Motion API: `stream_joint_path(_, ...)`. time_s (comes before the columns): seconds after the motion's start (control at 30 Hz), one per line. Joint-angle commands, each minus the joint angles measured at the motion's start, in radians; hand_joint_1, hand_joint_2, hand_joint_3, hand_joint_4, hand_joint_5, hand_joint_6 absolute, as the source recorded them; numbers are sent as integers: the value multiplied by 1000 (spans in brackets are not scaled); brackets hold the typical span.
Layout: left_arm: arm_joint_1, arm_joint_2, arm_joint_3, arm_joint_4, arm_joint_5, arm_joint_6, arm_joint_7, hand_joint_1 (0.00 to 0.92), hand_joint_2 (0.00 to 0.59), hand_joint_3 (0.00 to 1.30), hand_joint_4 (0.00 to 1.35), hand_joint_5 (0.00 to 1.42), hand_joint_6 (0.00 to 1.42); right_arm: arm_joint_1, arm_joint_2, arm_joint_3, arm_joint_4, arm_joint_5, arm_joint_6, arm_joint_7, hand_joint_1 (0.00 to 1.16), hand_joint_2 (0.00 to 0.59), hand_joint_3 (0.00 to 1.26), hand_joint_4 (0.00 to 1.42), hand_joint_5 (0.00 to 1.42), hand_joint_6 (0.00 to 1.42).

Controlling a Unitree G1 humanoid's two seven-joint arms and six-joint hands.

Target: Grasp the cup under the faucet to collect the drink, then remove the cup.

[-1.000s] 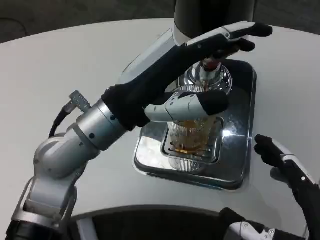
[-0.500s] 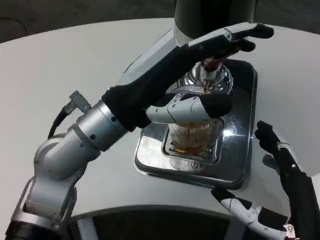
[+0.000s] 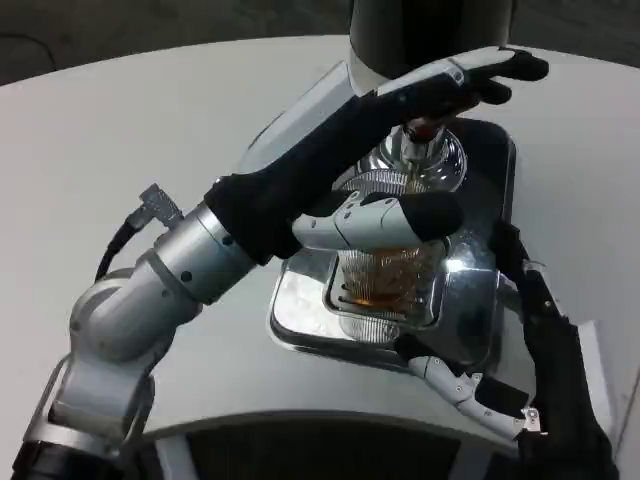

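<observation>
two hands: left hand [image 3: 400, 150] grips cup [image 3: 385, 275]; right hand [image 3: 520, 370] spread beside tray [image 3: 300, 300].

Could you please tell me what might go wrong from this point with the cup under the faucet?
1. The left hand reaches across the faucet, so lifting the cup could knock it against the spout.
2. The cup holds amber drink; tilting may spill it onto the metal tray.
3. The open right hand nears the tray and could bump it.
</observation>
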Motion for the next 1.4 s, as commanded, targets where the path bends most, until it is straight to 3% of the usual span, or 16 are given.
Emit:
stream_joint_path(0.03,14,15,-23,16,29,-15,-19,0,64,228,127,220,156,-49,23,4,53,10,-24,-43,923,150,111,107,97,151)
stream_joint_path(0.63,12,21,-20,11,31,-11,-7,0,70,234,133,220,156,-283,42,39,273,1,-48,-167,938,156,103,96,86,141)
stream_joint_path(1.0,10,38,-14,9,35,-12,3,0,67,238,140,220,156,-325,43,57,316,3,-54,-196,960,167,103,94,86,140)
stream_joint_path(1.4,0,53,-21,12,40,-14,-1,0,66,238,140,220,156,-357,18,61,341,-11,-43,-176,959,165,103,106,97,147)
